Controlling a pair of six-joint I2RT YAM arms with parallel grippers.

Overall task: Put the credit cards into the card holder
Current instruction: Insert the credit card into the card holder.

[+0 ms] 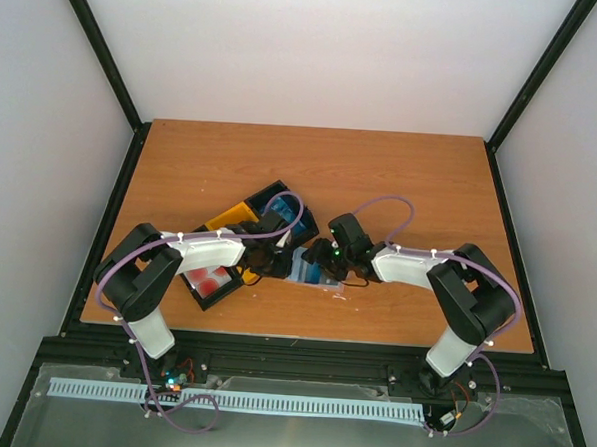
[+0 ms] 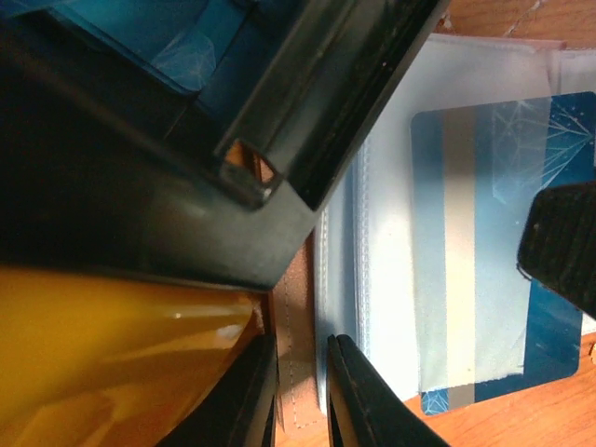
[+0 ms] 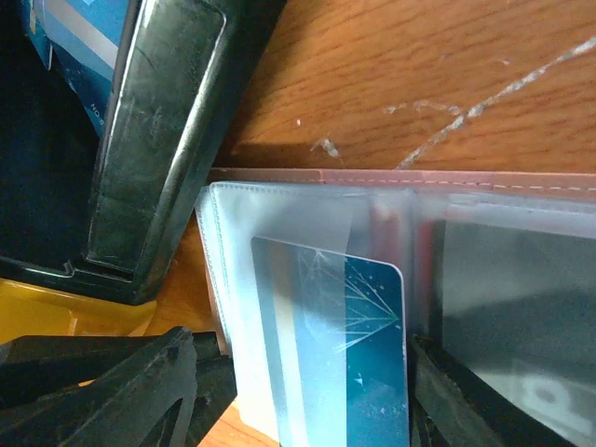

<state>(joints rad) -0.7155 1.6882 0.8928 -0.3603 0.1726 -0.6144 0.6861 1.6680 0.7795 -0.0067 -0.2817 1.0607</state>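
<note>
Ok so on the overhead cam the card holder [image 1: 304,268] is lying open on the table [image 1: 421,180], a bit toward 6 o'clock from the middle, with both arms crowded over it. The bins sit right up against its 9 to 11 o'clock side. There's a yellow bin [image 1: 226,220], a black bin [image 1: 270,190] with blue cards [image 1: 291,215] in it at about 11, and a second black bin [image 1: 200,296] with red-and-white cards [image 1: 212,278] down around 8.

The left claw [image 2: 300,377] comes in from the 9 o'clock side and it's clamped on the holder's pinkish leather edge. On its wrist cam I can see the stitched strip pinched between the two fingers, jammed in right beside the bin corner.

The right claw [image 3: 298,391] is on the 3 o'clock side with its jaws wide apart, one either side of a blue card [image 3: 340,345]. That card sits partway in one of the clear pockets, with a rounded corner and one long strip of it poking out bare. On the left wrist cam, one of the right claw's ribbed pads [image 2: 563,242] sits over the card's far end. I can't tell if it's actually pressing on it.

There's something dark in the next pocket over, toward 3 o'clock on the right wrist cam, but I can't make out what.
</note>
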